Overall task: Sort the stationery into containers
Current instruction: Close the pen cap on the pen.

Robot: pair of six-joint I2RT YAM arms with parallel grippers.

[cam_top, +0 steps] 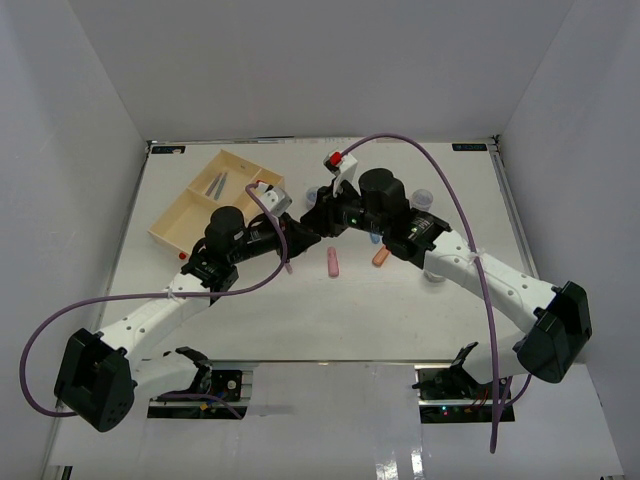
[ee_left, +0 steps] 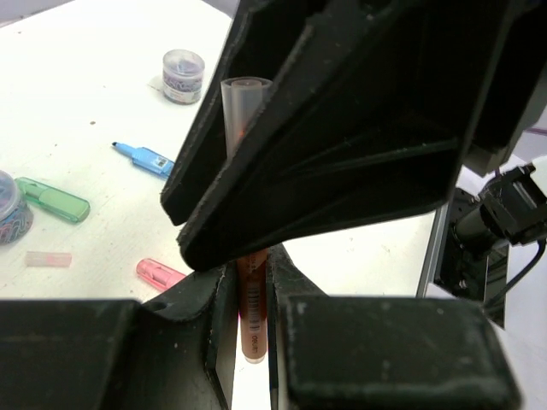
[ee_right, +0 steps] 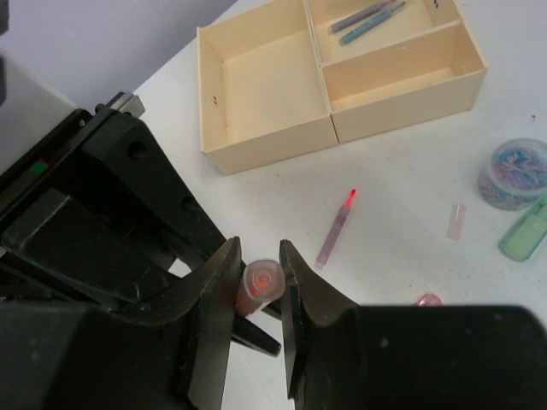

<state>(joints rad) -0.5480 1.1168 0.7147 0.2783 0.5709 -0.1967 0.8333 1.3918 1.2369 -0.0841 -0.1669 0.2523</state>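
Gripping from both ends: orange pen (ee_left: 252,325), clear cap on top, held over mid-table. Left gripper (ee_left: 250,265) is closed on its barrel; right gripper (ee_right: 258,248) pinches the other end. Looks like a handover. Next, one arm must let go, likely the left. The right then carries it to the tray (ee_right: 265,149), pens compartment.
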